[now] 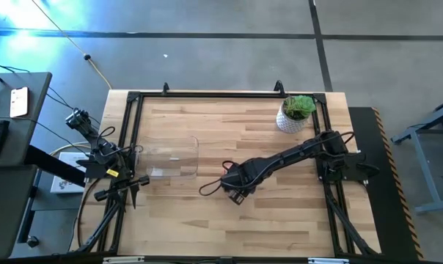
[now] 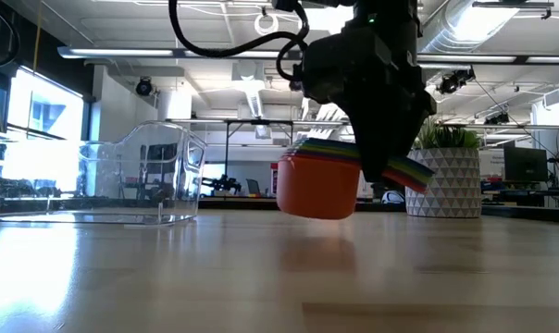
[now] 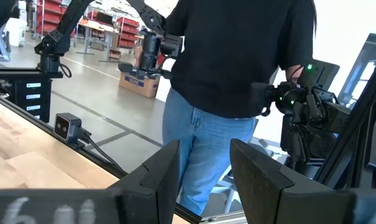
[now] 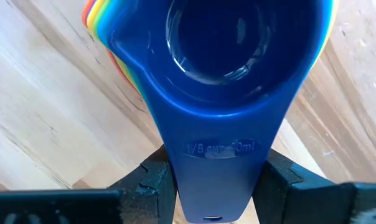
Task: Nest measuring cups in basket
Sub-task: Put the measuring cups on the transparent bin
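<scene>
The measuring cups (image 2: 318,185) sit nested in one stack, the orange one outermost at the bottom and the blue one (image 4: 238,56) on top. My right gripper (image 4: 216,186) is shut on the stack's handles near the table's middle (image 1: 235,192), right of the clear basket (image 1: 170,158). In the low view the basket (image 2: 141,180) rests by its flat bottom on the table, well left of the stack. My left gripper (image 3: 203,149) waits open at the table's left edge (image 1: 137,181), pointing level, with nothing between its fingers. My right gripper pinches the blue cup's flat handle (image 4: 216,155) by its two long edges, one finger on each side. It points down from above. The other cups' handles (image 2: 411,172) fan out under it. The stack hangs a little tilted, its orange bottom (image 2: 316,211) just clear of the table.
A white pot with a green plant (image 1: 296,114) stands at the far right of the table. A black frame (image 1: 207,94) runs along the table's edges. A person (image 3: 238,74) stands beyond the table in the left wrist view. Bare wood lies between stack and basket.
</scene>
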Available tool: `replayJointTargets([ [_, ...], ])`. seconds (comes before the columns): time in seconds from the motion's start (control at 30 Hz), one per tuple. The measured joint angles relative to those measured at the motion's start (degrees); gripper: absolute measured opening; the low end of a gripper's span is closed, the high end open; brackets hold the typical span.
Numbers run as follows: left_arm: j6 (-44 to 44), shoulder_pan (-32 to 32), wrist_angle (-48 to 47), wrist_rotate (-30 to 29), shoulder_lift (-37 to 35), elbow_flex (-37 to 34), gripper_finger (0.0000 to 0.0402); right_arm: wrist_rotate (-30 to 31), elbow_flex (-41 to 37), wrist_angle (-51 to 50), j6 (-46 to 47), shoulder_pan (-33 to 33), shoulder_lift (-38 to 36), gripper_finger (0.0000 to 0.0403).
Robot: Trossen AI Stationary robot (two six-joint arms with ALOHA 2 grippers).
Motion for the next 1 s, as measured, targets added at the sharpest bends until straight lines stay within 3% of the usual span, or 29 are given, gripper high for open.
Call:
replayJointTargets([
  [0.23, 0.00, -0.01, 0.00, 0.01, -0.02, 0.00, 0.0131, -0.55, 1.46, -0.77, 0.19, -0.72, 0.00, 0.0137],
  [1.0, 0.71, 0.08, 0.09, -0.83, 0.00, 0.00, 0.0131, 6.38, 15.10, -2.38, 0.34, -6.84, -0.09, 0.0137],
])
